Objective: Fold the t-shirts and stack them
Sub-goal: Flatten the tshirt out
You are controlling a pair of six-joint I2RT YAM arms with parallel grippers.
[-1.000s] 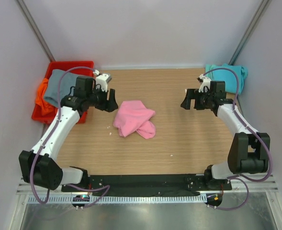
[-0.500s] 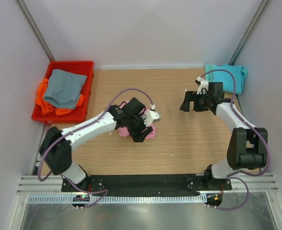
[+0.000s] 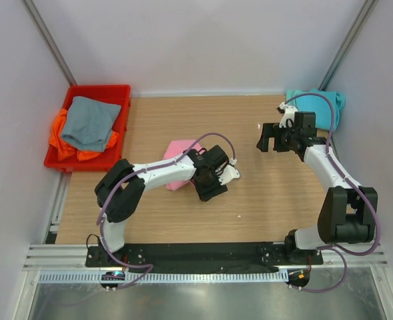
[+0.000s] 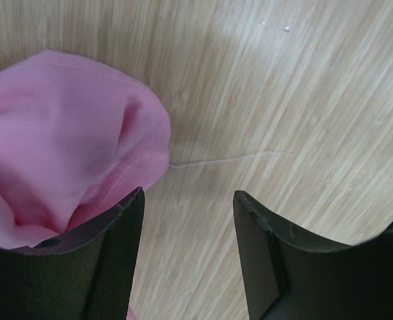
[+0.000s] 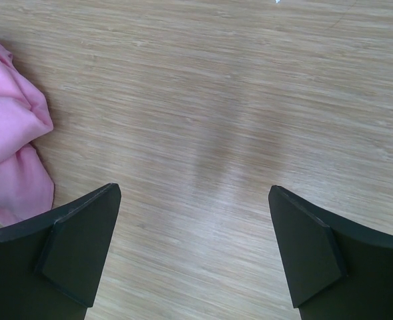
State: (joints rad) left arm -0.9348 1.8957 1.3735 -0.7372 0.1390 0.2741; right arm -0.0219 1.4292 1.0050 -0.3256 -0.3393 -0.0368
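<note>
I'm in a lab test cell: plain pale walls [image 3: 203,40] box in a wood-laminate table [image 3: 276,193], metal struts [image 3: 46,37] in the back corners, my arm bases [image 3: 109,248] on a black plate [image 3: 196,253] by aluminium rail [image 3: 203,277], purple cables [image 3: 215,134] exposed.

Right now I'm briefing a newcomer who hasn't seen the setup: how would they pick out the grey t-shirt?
Look to the far left corner of the wooden table, where a red bin sits. The grey t-shirt lies crumpled on top inside it. It alone is grey; the orange t-shirt pokes out beneath it.
</note>
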